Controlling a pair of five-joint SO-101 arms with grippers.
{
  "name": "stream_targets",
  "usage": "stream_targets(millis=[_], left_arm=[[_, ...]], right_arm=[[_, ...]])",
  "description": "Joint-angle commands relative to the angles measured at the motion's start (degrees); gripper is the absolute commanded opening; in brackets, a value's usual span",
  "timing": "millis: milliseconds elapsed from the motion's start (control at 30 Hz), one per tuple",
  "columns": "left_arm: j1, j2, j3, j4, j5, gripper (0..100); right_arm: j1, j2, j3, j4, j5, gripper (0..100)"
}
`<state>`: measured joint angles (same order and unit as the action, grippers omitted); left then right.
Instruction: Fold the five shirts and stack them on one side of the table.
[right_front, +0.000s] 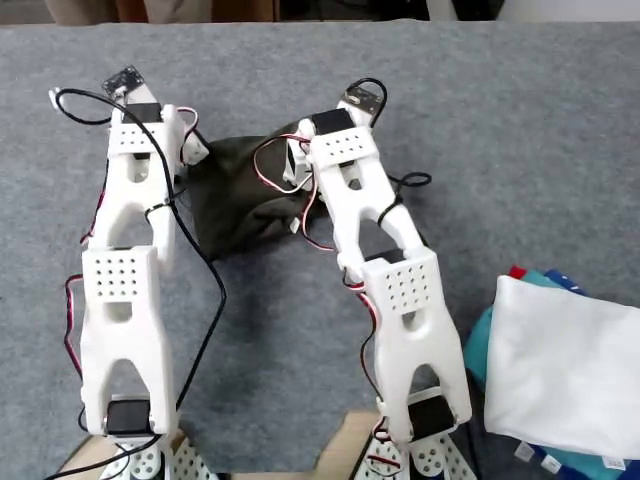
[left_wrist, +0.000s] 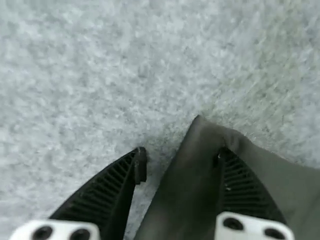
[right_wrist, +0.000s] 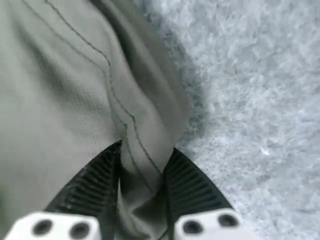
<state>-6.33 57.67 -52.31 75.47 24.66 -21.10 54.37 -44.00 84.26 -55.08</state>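
Observation:
A dark olive shirt (right_front: 235, 195) lies crumpled on the grey felt table (right_front: 480, 130), between the two arms at the far middle. My left gripper (right_front: 190, 150) is at the shirt's left edge. In the left wrist view it (left_wrist: 180, 160) is open, with a corner of the shirt (left_wrist: 200, 150) lying between the jaws and against one finger. My right gripper (right_front: 297, 160) is at the shirt's right edge. The right wrist view shows it (right_wrist: 143, 152) shut on a seamed fold of the shirt (right_wrist: 65, 90).
At the right edge of the table sits a stack of folded shirts, a white one (right_front: 565, 360) on top, teal (right_front: 478, 340) and other colours beneath. Cables run along both arms. Bare felt lies left of the arms and at the far right.

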Motion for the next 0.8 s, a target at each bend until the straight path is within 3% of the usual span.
stream_targets(millis=[0,133,367,567,767], left_arm=[[-0.26,1.63,-5.54,1.32,5.27,24],[-0.26,3.82,-10.11,3.78,7.21,22],[0.35,7.25,-15.65,4.04,7.21,1],[2.55,6.73,-19.52,7.56,7.21,2],[7.74,6.55,-33.05,16.18,7.21,2]], right_arm=[[2.24,0.31,-1.36,0.26,-0.09,0.4],[2.24,0.31,-1.36,0.26,-0.09,0.4],[1.98,0.22,-1.27,0.44,-0.09,0.4],[2.24,-1.36,-4.18,3.34,1.49,0.4],[2.33,-5.85,-12.53,12.57,1.76,0.4]])
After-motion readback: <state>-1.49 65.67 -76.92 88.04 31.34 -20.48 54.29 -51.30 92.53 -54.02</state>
